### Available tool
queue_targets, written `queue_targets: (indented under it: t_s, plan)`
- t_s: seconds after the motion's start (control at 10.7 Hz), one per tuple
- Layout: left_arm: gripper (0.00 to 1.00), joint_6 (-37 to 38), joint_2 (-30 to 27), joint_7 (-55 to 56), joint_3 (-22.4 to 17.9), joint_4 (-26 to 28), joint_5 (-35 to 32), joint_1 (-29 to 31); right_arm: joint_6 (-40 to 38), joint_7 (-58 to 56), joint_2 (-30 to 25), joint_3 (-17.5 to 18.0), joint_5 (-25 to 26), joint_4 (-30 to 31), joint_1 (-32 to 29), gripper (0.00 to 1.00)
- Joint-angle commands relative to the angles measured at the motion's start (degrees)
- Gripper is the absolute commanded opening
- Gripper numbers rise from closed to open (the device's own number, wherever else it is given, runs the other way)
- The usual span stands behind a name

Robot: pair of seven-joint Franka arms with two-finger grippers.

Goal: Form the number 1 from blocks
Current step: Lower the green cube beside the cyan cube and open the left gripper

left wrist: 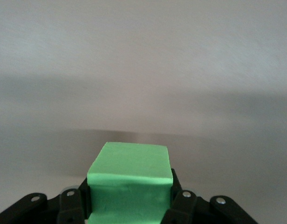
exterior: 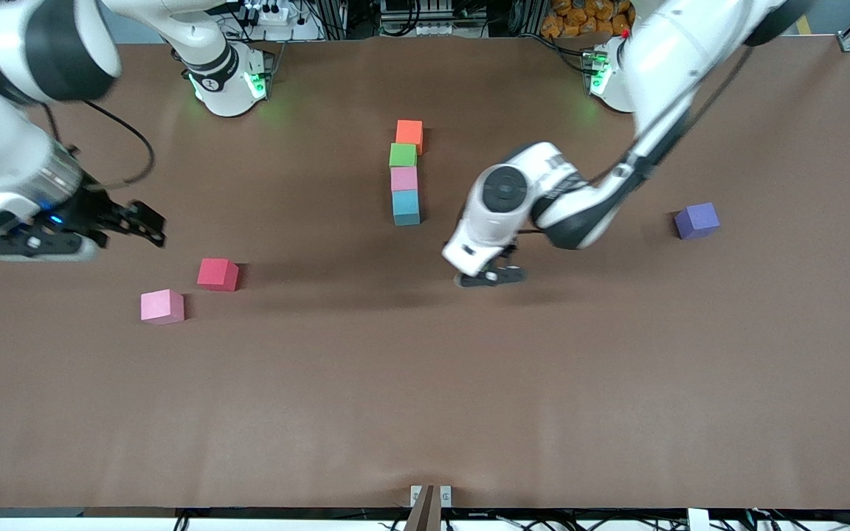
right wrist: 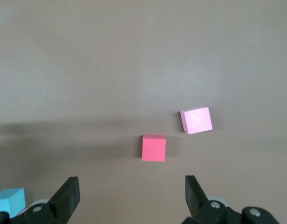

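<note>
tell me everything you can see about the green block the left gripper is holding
The green block is a small matte foam cube of one plain bright green, with crisp edges and no markings. It sits upright and square between the black fingers of the left gripper, which is shut on its two opposite sides. Its top and one side face show. Brown table lies below it. In the front view the arm hides it.

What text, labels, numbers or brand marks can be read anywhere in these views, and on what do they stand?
None can be read.
Blocks: the orange block, the green block shut in the left gripper, the red block and the rest have plain faces.
Right gripper: open, no marking visible.
Table: bare brown surface, no print.
Small bracket at the table's edge nearest the front camera: any marking is too small to read.
</note>
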State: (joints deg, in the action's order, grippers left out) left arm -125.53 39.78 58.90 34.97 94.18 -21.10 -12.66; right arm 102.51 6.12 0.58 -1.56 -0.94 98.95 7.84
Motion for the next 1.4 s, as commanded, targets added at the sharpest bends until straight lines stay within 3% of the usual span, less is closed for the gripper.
queue_targets:
  t_s: [0.0, 0.19, 0.47, 0.84, 1.3]
  plan:
    - [0.0, 1.6, 4.2, 2.0, -7.5, -8.2, 2.5, -11.2, -5.0, -3.6, 1.2, 1.3, 0.9, -5.2, -2.3, 1.0]
    - [0.0, 1.2, 6.3, 2.1, -10.9, -10.5, 2.6, -16.1, -5.3, -8.1, 1.3, 1.3, 0.9, -6.8, -3.4, 1.0]
    - [0.0, 1.0, 10.3, 3.1, -11.0, -15.4, 2.6, -18.5, -5.7, -8.5, 1.4, 0.5, 0.9, -8.0, -3.7, 1.0]
    - [0.0, 1.0, 11.7, 5.8, -11.1, -15.4, 2.6, -21.2, -6.0, -7.8, 1.4, -3.6, 0.9, -9.2, -2.0, 1.0]
    - [0.0, 1.0, 12.1, 6.7, -11.0, -15.2, 2.6, -22.7, -6.0, -8.4, 1.7, -4.2, 0.9, -9.2, -2.1, 1.0]
